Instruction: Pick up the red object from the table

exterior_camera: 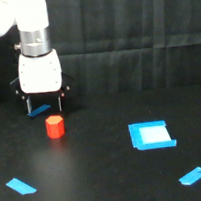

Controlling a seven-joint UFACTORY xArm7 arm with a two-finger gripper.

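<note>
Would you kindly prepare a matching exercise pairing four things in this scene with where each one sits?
Column one:
1. red object
2. light blue square
3. gripper
4. blue tape strip

Column two:
A. near the bottom of the exterior view's left
B. on the table, just below the fingers
C. above the table, at the upper left of the exterior view
D. right of centre in the exterior view

Pairs: 1-B, 2-D, 3-C, 4-A

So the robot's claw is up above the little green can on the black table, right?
Not quite: the can is red, not green. The exterior view shows it standing on the black table, with the claw above it, not touching.
</note>
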